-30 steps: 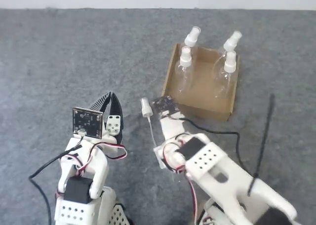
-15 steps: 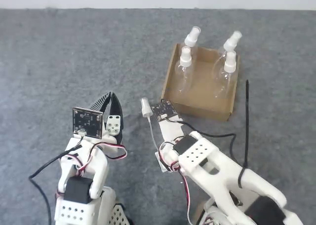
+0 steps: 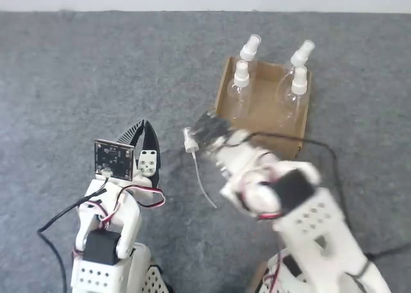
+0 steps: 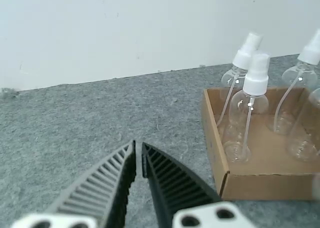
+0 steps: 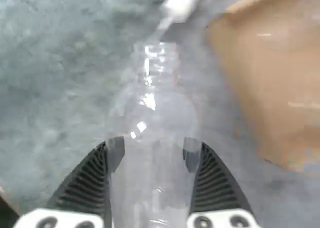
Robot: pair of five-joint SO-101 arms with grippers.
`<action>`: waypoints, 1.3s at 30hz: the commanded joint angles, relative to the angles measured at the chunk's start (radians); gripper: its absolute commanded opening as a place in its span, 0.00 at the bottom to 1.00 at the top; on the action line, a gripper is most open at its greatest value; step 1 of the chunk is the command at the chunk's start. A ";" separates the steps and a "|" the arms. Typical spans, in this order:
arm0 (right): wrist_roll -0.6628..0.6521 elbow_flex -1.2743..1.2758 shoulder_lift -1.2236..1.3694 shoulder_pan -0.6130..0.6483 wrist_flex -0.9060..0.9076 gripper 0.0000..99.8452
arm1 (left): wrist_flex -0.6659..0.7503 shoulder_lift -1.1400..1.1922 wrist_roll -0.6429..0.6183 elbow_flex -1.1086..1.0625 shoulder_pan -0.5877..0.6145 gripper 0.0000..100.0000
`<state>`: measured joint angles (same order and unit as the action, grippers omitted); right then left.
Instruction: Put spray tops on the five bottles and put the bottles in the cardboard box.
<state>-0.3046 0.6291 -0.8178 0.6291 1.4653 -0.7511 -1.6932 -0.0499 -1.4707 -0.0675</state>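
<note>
Four clear plastic spray-topped bottles (image 3: 242, 87) stand in the brown cardboard box (image 3: 220, 103). The right gripper (image 5: 152, 150) pinches the fifth clear bottle (image 5: 150, 113), uncapped, between its fingers (image 5: 87, 183), just beside the box. The last white spray top (image 3: 190, 141) lies on the grey surface (image 3: 96, 68). The left gripper (image 4: 138, 147) is empty, fingers nearly pressed together.

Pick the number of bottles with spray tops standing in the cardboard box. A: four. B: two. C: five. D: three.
A: four capped bottles stand in the cardboard box, while the uncapped bottle sits between the fingers of the right pincer.
</note>
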 commanded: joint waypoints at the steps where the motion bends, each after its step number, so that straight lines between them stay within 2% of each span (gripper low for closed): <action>1: -0.089 -0.210 -0.065 -0.257 0.124 0.01 | 0.005 0.008 -0.011 0.007 0.006 0.01; 5: -0.187 -0.305 -0.065 -0.504 0.189 0.01 | 0.005 0.009 -0.011 0.007 0.003 0.01; 10: -0.296 -0.292 -0.041 -0.792 0.176 0.01 | 0.003 0.012 -0.015 0.008 0.000 0.01; 13: -0.350 -0.221 0.036 -0.921 0.077 0.01 | 0.003 0.012 -0.015 0.010 0.000 0.01; 17: -0.347 -0.081 0.191 -1.059 -0.168 0.01 | -0.002 0.015 -0.015 0.018 -0.002 0.01; 20: -0.347 0.000 0.317 -1.122 -0.326 0.01 | 0.005 0.091 -0.014 0.048 -0.002 0.01; 25: -0.347 0.060 0.484 -1.170 -0.490 0.01 | 0.054 0.414 -0.012 0.177 -0.002 0.01; 29: -0.354 0.064 0.561 -1.199 -0.539 0.01 | 0.049 0.712 -0.017 0.340 -0.002 0.04; 35: -0.356 0.064 0.630 -1.205 -0.593 0.01 | 0.048 1.115 -0.018 0.555 -0.018 0.19; 39: -0.356 0.064 0.673 -1.202 -0.593 0.01 | 0.048 1.339 -0.020 0.671 -0.052 0.20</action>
<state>-0.6467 0.7043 -0.1565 -0.5692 0.8915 -0.7219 -0.5470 -0.0575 -0.9429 -0.0890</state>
